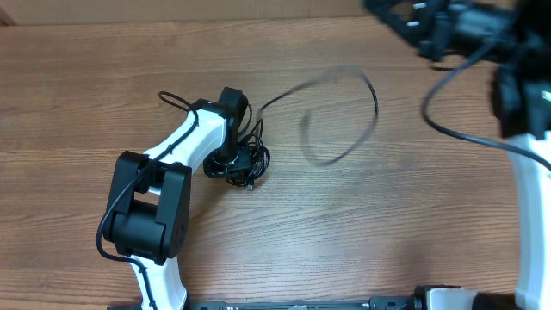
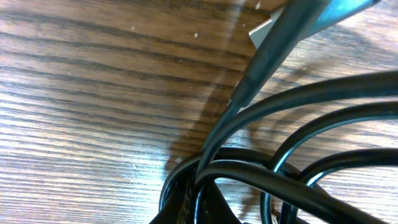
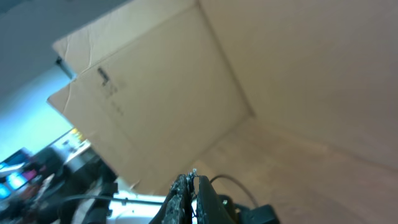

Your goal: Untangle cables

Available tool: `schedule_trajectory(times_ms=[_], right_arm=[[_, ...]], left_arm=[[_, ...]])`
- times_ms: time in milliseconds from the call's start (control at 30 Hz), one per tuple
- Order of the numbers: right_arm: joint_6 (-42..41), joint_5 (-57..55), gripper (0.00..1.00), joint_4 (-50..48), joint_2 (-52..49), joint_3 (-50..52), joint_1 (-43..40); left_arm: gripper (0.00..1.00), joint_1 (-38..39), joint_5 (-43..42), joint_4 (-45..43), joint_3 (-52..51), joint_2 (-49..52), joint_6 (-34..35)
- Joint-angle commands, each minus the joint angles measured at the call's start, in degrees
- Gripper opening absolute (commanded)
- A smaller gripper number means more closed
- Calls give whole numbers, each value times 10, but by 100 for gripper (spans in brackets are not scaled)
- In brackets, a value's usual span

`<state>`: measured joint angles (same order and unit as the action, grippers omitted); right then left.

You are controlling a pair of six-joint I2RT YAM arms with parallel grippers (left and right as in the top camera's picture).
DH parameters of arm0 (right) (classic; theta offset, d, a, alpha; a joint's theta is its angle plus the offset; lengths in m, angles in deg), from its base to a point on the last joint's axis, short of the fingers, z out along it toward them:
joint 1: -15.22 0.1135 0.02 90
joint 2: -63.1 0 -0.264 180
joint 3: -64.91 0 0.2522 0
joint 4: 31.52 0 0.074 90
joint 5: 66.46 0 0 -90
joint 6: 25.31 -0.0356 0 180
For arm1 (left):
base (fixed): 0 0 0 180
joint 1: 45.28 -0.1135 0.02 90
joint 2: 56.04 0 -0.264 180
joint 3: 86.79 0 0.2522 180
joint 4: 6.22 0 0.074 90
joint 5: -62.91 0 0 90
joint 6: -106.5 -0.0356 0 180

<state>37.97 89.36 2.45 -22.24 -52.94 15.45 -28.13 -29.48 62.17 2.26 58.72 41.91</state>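
Pinning the cables point(image 1: 255, 162) left of centre on the table point(image 1: 86, 103), the left gripper point(image 1: 229, 162) is clamping shut in the knot, and one loop point(image 1: 372, 99) is swinging free rightward (blurred). The right gripper point(image 3: 189, 194), fingers pressed together, is hovering high, seemingly empty. Most of the untangling is looking undone.

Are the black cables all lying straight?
No, the cables are bunched in a knot at the left hand, and one loop curls away over the table.
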Motion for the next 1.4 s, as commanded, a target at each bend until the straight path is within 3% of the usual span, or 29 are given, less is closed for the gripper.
schedule_trajectory(times_ms=[0,233,333,433,567,733,900,1000,1133,1367], right_arm=[[-35,12,4,-5,36,-22,-36],[-34,45,4,44,42,-21,-57],[-11,19,29,135,35,-21,-57],[38,-47,39,276,18,-21,-57],[73,-166,46,443,-24,-20,-45],[105,-232,49,550,-95,-19,-3],[105,-242,51,566,-166,3,55],[105,-243,62,553,-202,24,92],[101,-243,65,521,-236,43,131],[14,-298,66,445,-287,67,195]], left_arm=[[4,-4,30,3,-14,13,8],[4,-4,29,1,-14,13,27],[4,-3,28,-4,-14,13,38],[4,-3,25,-7,-14,13,56],[4,-3,4,-9,-14,13,68],[4,-3,-19,-14,-14,13,70],[4,-3,-19,-16,-14,13,81],[4,-3,-19,-14,-14,13,80],[4,-3,-19,-13,-14,13,80],[4,-2,-21,-10,-14,13,80]])
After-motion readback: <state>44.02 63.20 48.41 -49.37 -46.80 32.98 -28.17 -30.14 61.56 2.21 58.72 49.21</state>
